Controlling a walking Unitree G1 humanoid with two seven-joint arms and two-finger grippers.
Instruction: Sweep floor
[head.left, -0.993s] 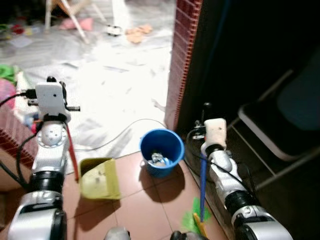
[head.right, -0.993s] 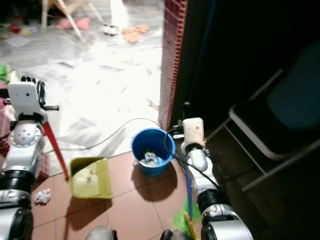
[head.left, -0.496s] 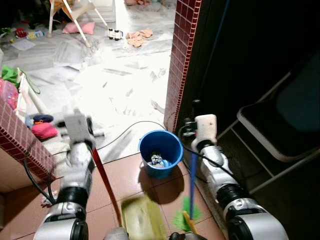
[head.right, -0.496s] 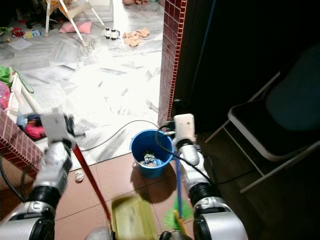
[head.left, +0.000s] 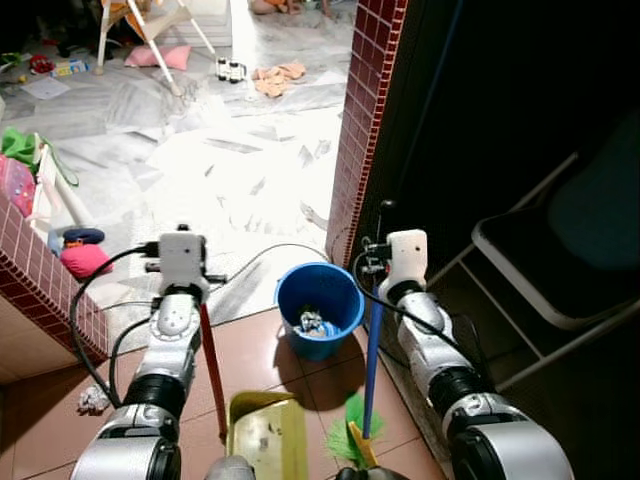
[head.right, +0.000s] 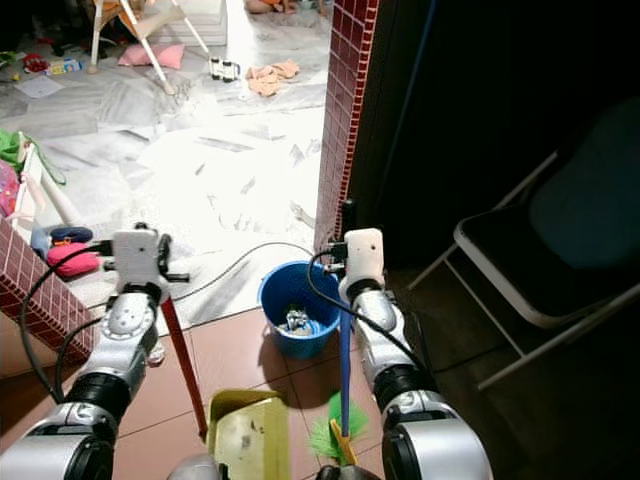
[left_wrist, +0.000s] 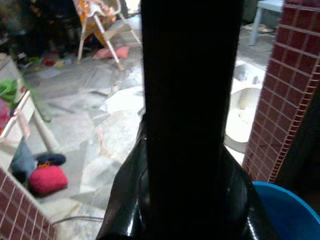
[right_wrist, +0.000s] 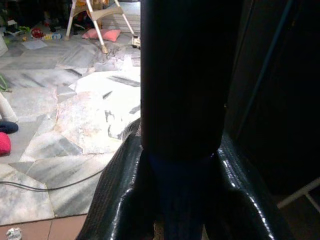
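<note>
Left gripper (head.left: 180, 262) at 9 o'clock of the head view, fingers clamped on the red metal handle (head.left: 211, 366) of the yellow-green plastic dustpan (head.left: 267, 438); left wrist view has that handle as a dark bar (left_wrist: 190, 100) running between the black fingers (left_wrist: 125, 200), pinched tight. Dustpan pan sits on the terracotta tile floor (head.left: 260, 350) at 6 o'clock, bits of dirt on its face, handle tilting up toward 10 o'clock. Right gripper (head.left: 400, 260) just right of centre, fingers pressed around the blue broom stick (head.left: 370, 370); right wrist view has the stick as a dark column (right_wrist: 182, 75) wedged between both fingers (right_wrist: 117, 200). Broom's green bristle head (head.left: 345, 440) rests on the tiles at 6 o'clock, just beside the dustpan on its 3 o'clock side, apart from it. Round blue plastic bucket (head.left: 318, 305) stands at centre between the 2 arms, crumpled trash inside. Crumpled white paper scrap (head.left: 92, 400) lies on the tiles at 8 o'clock. Red brick-tile pillar (head.left: 362, 120) rises at 12 o'clock, black cable (head.left: 260, 255) loops over the white marble floor (head.left: 200, 160) at its base. Dark folding chair (head.left: 570, 270) at 3 o'clock. Red cushion (head.left: 85, 260) near the low brick wall (head.left: 40, 290) at 9 o'clock.
</note>
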